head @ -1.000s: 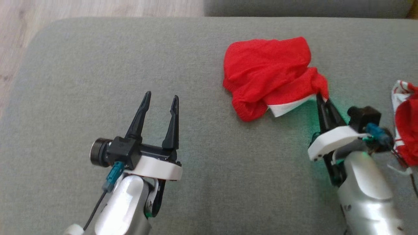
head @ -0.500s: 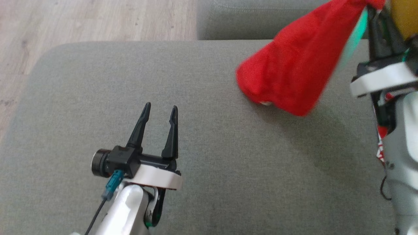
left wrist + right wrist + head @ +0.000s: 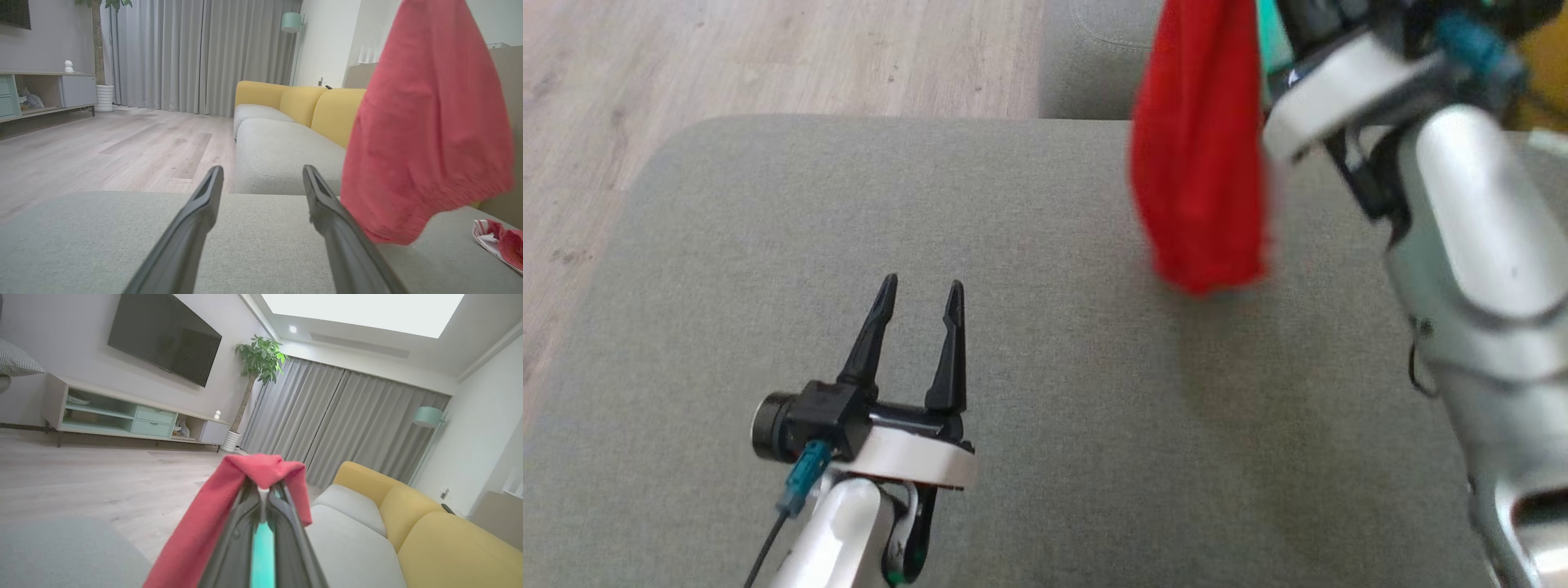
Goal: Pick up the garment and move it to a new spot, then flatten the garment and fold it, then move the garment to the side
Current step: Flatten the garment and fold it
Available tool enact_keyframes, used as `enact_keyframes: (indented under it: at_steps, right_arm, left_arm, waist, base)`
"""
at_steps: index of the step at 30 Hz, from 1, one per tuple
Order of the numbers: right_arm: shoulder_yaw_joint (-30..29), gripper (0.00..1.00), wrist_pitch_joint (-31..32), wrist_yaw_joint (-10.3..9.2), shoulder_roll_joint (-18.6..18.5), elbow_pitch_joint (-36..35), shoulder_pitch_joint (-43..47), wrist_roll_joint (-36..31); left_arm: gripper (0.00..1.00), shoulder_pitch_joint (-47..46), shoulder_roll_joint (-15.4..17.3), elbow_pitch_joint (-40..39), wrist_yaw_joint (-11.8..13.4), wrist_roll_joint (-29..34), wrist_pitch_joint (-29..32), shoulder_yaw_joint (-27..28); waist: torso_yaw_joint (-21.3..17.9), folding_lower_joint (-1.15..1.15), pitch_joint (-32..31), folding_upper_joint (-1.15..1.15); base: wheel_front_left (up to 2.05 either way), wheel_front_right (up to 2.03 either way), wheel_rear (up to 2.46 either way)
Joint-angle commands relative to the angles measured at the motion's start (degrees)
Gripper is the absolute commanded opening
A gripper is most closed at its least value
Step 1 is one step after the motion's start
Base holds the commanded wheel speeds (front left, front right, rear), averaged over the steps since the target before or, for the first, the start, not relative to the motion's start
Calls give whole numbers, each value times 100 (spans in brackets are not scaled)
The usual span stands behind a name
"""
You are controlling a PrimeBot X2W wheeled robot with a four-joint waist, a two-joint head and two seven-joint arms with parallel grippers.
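Gone up off the cushion [image 3: 768, 245] since a second ago: garment [image 3: 1201, 163], then crumpled flat at the right, now dangling as a long red drape at the upper right of the head view. Raised with it, right pincer [image 3: 262, 489], with a shift of the head camera besides. Left pincer [image 3: 921, 282] much where it was.

Risks, as a guess: only a small pinch near the tips, so could slip out under a swing or a quick move. Held by a bunched fold, not a clean edge, so may land twisted and need more flattening. Might also come down near the red-and-white cloth [image 3: 496, 245] at the cushion's right and tangle with it.

Right pincer pressed together, pinching a fold of garment at the very tips, with red draped over them and down their left in the right wrist view. Hangs below that pincer and to the robot's left of it, hem close above the cushion, seemingly not touching. Left pincer spread wide, holding nothing, low over the cushion, well apart from the garment off to its right.
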Motion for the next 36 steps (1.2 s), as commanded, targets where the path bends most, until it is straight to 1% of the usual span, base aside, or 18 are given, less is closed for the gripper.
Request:
enact_keyframes:
  at_steps: [1, 3, 4, 5, 8, 12, 15, 17, 19, 20, 21, 24, 29, 32, 36]
  right_arm:
    - [-192, 0, -82, -4, 127, -20, -448, 20]
    - [-513, 0, -142, -4, 209, 200, -596, -120]
    - [-513, 0, -142, -4, 209, 200, -596, -120]
    - [-648, 0, -158, -4, 226, 282, -594, -244]
    - [-1138, 0, -163, -4, 355, 413, -249, -468]
    - [-2154, 0, -110, -4, 628, 368, 870, -623]
    - [-2741, 0, -133, -4, 744, 311, 1816, -870]
    - [-2948, 0, -157, -4, 775, 371, 2315, -1068]
    - [-3016, 0, -167, -4, 784, 573, 2625, -1066]
    - [-3024, 45, -208, -4, 785, 663, 2715, -1211]
    - [-3074, 100, -247, -4, 786, 755, 2769, -1326]
    - [-3203, 100, -422, -4, 787, 952, 2761, -1535]
    - [-3157, 100, -1084, -4, 788, 876, 2591, -1497]
    - [-2800, 100, -1442, -4, 789, 686, 2664, -1234]
    - [-2154, 100, -1627, -4, 789, 275, 3107, -734]
  left_arm:
    - [100, -115, 6, -219, 31, -24, -37, 181]
    - [100, -102, 6, -217, 26, 0, -37, 205]
    - [100, -102, 6, -217, 26, 0, -37, 205]
    - [100, -98, 6, -214, 22, 13, -37, 221]
    - [100, -86, 6, -225, 17, 50, -37, 283]
    - [100, -72, 6, -245, 1, 101, -37, 345]
    - [100, -76, 6, -244, -20, 123, -37, 326]
    - [100, -95, 6, -232, -40, 142, -37, 310]
    - [100, -116, 6, -225, -50, 159, -37, 311]
    - [100, -132, 6, -218, -56, 166, -37, 309]
    - [100, -152, 6, -213, -57, 167, -37, 302]
    - [100, -219, 6, -207, -50, 155, -37, 277]
    - [100, -277, 6, -202, -40, 126, -37, 235]
    - [100, -289, 6, -188, -28, 99, -37, 196]
    - [100, -295, 6, -183, -11, 58, -37, 147]
  waist:
    - [11, 0, -4, 0]
    - [10, 0, -8, 0]
    - [10, 0, -8, 0]
    - [6, 0, -10, 0]
    - [-33, 0, -8, 0]
    - [-98, 0, 20, 0]
    - [-145, 0, 87, 0]
    - [-181, 0, 140, 0]
    - [-217, 0, 181, 0]
    - [-230, 0, 201, 0]
    - [-238, 0, 218, 0]
    - [-256, 0, 267, 0]
    - [-319, 0, 315, 0]
    - [-368, 0, 294, 0]
    - [-441, 0, 251, 0]
  base:
    - [0, 0, 0]
    - [0, 0, 0]
    - [0, 0, 0]
    - [0, 0, 0]
    - [0, 0, 0]
    - [0, 0, 0]
    - [0, 0, 0]
    - [0, 0, 0]
    - [0, 0, 0]
    - [0, 0, 0]
    - [0, 0, 0]
    - [0, 0, 0]
    - [0, 0, 0]
    - [0, 0, 0]
    - [0, 0, 0]
